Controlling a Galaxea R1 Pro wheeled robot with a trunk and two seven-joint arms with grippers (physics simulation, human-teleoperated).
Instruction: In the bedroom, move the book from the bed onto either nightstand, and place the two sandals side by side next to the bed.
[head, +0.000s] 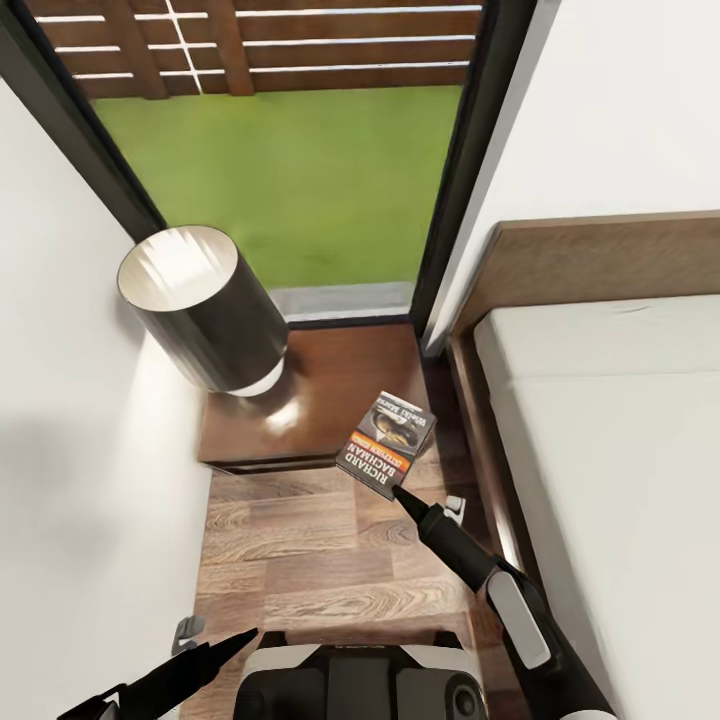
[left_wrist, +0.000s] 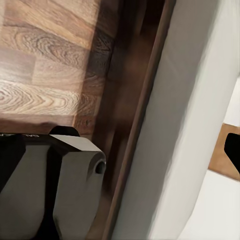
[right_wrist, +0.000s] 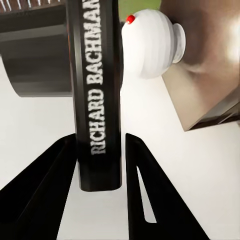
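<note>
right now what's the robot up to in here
The right claw is shut on the book, gripping it by one end and holding it in the air near the front corner of the nightstand, between that and the bed. A lamp with a dark shade stands on the nightstand's left side. The book is not yet set down. The left claw hangs low near the robot's body, holding nothing that I can see.

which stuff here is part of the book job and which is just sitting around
Job:
- book, clamped in the right gripper
- nightstand, its likely target
- bed

Just there:
- lamp on the nightstand
- window showing grass outside
- left gripper, idle near the floor
</note>
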